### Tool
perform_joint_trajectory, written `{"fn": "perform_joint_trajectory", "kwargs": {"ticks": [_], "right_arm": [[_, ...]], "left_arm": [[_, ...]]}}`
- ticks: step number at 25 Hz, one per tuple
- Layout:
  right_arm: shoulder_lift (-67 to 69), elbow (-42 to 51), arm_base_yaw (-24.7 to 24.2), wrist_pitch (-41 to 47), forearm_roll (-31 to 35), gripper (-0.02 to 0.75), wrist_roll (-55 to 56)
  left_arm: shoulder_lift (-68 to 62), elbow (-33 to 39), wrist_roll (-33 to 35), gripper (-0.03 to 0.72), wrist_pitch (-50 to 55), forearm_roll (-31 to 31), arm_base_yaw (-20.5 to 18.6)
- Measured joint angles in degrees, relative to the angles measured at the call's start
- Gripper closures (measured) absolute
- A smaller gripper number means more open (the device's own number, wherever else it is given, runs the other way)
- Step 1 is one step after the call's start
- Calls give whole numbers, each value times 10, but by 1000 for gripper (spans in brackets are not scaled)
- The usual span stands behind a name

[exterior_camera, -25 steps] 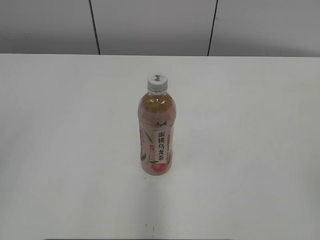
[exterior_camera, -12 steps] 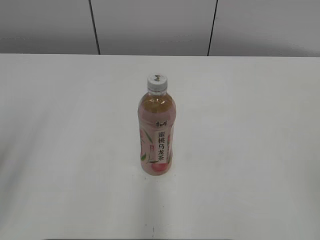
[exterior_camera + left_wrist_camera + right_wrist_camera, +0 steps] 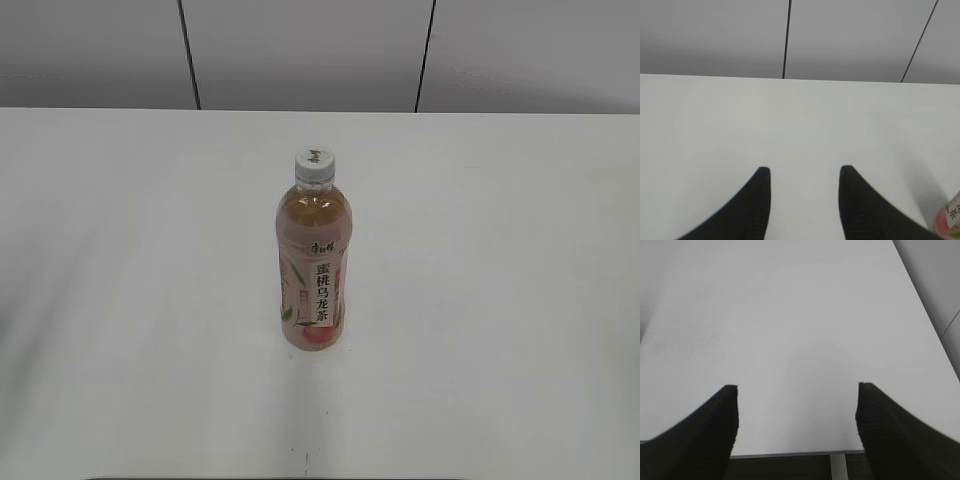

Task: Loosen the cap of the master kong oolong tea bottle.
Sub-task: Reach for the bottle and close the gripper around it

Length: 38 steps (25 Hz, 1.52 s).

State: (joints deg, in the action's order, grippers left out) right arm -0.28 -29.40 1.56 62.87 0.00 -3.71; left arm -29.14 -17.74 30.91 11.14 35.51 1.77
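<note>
On the left side, the left gripper [image 3: 805, 172] hangs above the bare white table [image 3: 715, 125], its two dark fingers [image 3: 757, 200] spread apart with a clear gap of tabletop between them and nothing held. At the lower right corner of the left wrist view, a sliver of the bottle [image 3: 950, 222] shows, pink label and a few printed characters, off to the right of the fingers and not touching them. Beyond the table's far edge stands a grey wall [image 3: 850, 35] crossed by dark seams.

Near the middle of the table [image 3: 120, 300] in the exterior view, the bottle [image 3: 313, 265] stands upright and alone. It holds amber tea, and its pink peach-print label carries a white vertical strip of Chinese characters facing the camera. The cap [image 3: 314, 165], small, round and white with a little dark mark on top, sits on the neck. Neither arm shows in this view.

Further right, the right gripper [image 3: 797, 387] is wide open over the table [image 3: 790, 315], its two dark fingers [image 3: 715, 425] set far apart and empty. The near table edge runs just below the fingertips, with a dark strip beneath it. No bottle shows in the right wrist view.
</note>
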Motion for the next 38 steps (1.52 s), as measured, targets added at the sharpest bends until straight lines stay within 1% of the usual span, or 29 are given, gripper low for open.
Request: {"fn": "perform_joint_trajectory", "kwargs": {"ticks": [15,18,20,21,25,26,28,31,33,36,38], "right_arm": [[0,0,0,0,0,183,0],[0,0,0,0,0,183,0],[0,0,0,0,0,183,0],[0,0,0,0,0,183,0],[0,0,0,0,0,183,0],[0,0,0,0,0,183,0],[0,0,0,0,0,183,0],[0,0,0,0,0,183,0],[0,0,0,0,0,183,0],[0,0,0,0,0,183,0],[0,0,0,0,0,183,0]], "left_arm": [[0,0,2,408,-3,1,0],[0,0,1,408,-14,-12,12],[0,0,-30,408,-18,-53,30],[0,1,-69,408,-22,-90,44],[0,15,-275,408,-80,-266,109],[0,23,-309,408,-103,-295,127],[0,41,-340,408,-145,-318,158],[-2,65,-354,392,-207,-336,192],[-12,78,-356,344,-244,-340,202],[-42,92,-359,230,-294,-340,204],[-77,93,-363,185,-327,-339,204]]}}
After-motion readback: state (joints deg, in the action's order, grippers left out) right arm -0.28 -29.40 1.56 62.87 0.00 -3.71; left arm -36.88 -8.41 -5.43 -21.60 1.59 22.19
